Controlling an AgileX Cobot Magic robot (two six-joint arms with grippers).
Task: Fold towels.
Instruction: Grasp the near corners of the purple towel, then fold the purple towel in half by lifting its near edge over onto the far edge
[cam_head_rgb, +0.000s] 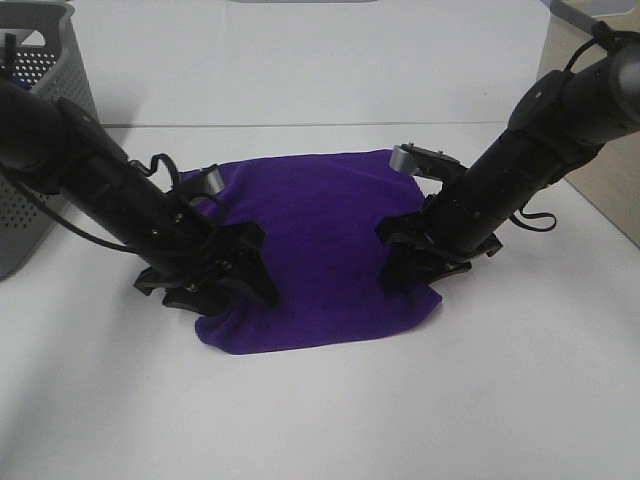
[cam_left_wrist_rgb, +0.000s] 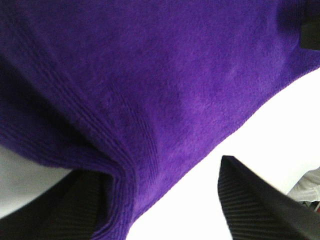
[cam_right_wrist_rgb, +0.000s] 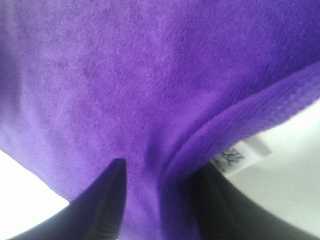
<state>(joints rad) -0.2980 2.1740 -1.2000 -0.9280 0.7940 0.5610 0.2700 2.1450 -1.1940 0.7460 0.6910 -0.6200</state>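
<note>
**Exterior high view:** The purple towel (cam_head_rgb: 320, 235) lies spread at the middle of the table (cam_head_rgb: 520, 400), with a grey basket (cam_head_rgb: 40, 150) at far left. The left gripper (cam_head_rgb: 225, 278) sits at the towel's near-left edge and the right gripper (cam_head_rgb: 408, 268) at its near-right edge.

**Left wrist view:** The jaws stand wide apart. The hem rests against one finger (cam_left_wrist_rgb: 75, 212), and the other finger is over bare table. Judgement: nothing is held yet, so this gripper should close fully on the hem before any lift.

**Right wrist view:** The fingers (cam_right_wrist_rgb: 102, 205) are closing on a pleat of cloth beside the white tag (cam_right_wrist_rgb: 240, 157). Judgement: both arms should rise together and level, carrying the near edge to the far edge with the hem kept taut.
</note>
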